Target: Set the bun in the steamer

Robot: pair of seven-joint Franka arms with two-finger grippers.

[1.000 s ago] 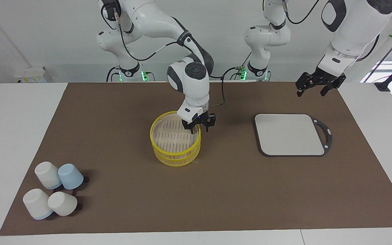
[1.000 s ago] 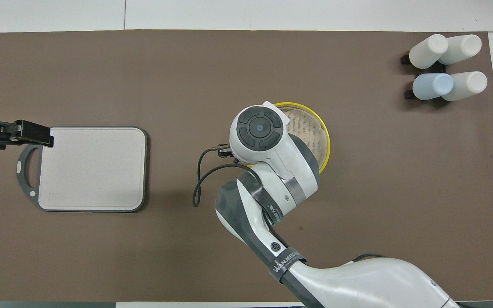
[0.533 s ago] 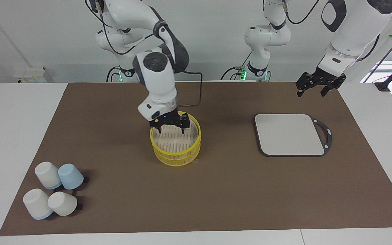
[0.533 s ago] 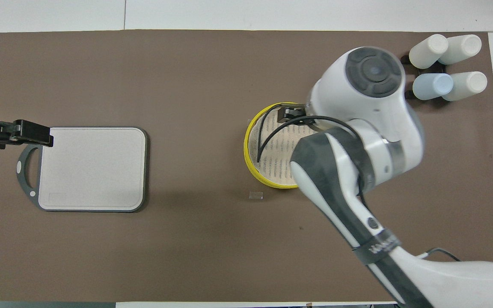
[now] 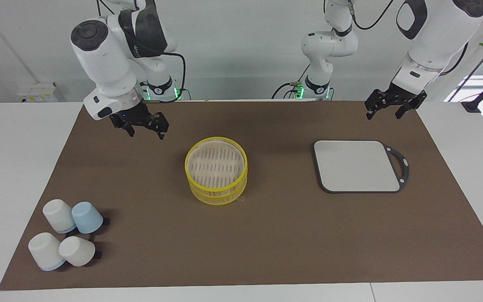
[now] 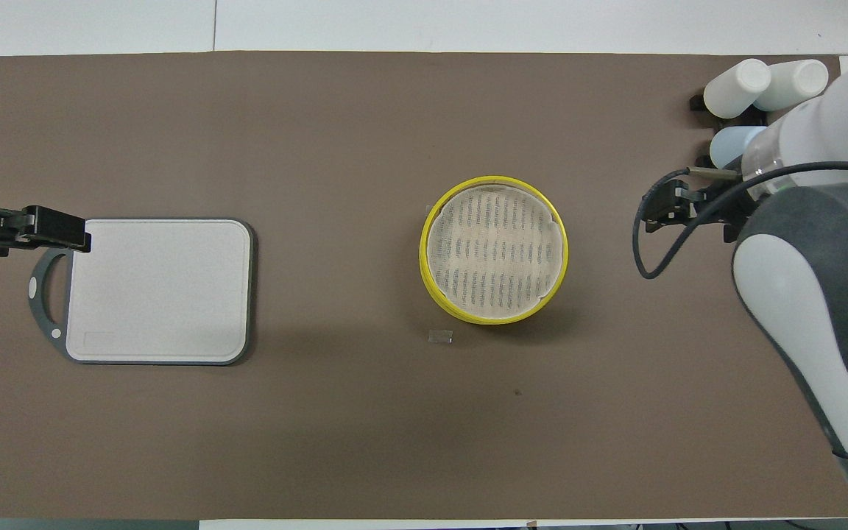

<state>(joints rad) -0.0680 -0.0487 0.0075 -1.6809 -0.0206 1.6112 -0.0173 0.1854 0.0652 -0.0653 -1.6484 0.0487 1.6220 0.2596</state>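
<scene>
Starting at my right arm's end of the brown mat [image 5: 141, 256]: four smooth plastic cups [image 5: 67, 237] sat upside down on a black rack in a cluster, three cream-white and one pale blue. My right gripper [image 5: 146, 131] hung up in the air over bare mat, wrist bent downward, fingers spread wide with nothing between them.

Mid-mat sat the round yellow-walled steamer [image 5: 218, 197], with its matching yellow-rimmed lid [image 5: 216, 165] stacked on top, whitish slatted face up. Couldn't see the bun in either view. A tiny clear scrap [image 6: 439, 336] lay just beside the steamer, on the side nearer the robots.

Next came the flat pale-grey cutting board [image 5: 357, 165]: rounded corners, dark rim, loop handle. My left gripper [image 5: 383, 112] hovered over the board's handle end, angled down, fingers apart and empty. That arm was just waiting.
</scene>
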